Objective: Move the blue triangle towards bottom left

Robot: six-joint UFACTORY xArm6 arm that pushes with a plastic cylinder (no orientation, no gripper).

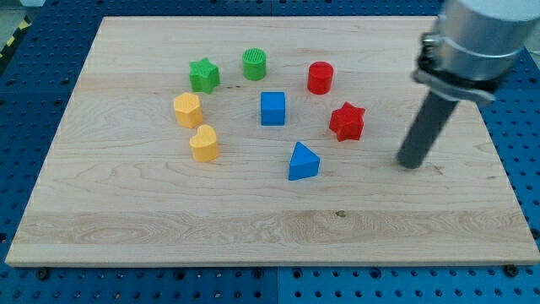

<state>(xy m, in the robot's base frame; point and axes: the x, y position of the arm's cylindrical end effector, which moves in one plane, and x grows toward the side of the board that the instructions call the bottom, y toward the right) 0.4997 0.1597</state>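
Blue triangle [303,161] just below the middle of the wooden bench [126,219], a little toward the right edge, untouched. My tip [410,163] down on the wood well to its right, near the right edge, roughly level with it and apart from every block. No gripper on this rod, so nothing clasped or held; contact by pushing only.

Crowding the target: red star [347,121] just up and right of it, blue cube [272,108] above it, orange heart-like block [203,143] and orange hexagon [187,110] to the left. Green star [203,74], green cylinder [254,63] and red cylinder [320,77] farther off, nearer the top edge.

Likely trouble: approaching from upper right, as a shove toward the bottom left corner demands, and clipping the red star on the way round. Off-centre contact on a sloped face probably spinning the triangle or letting it slip aside. A push too flat toward the left edge probably running it into the orange heart-like block.
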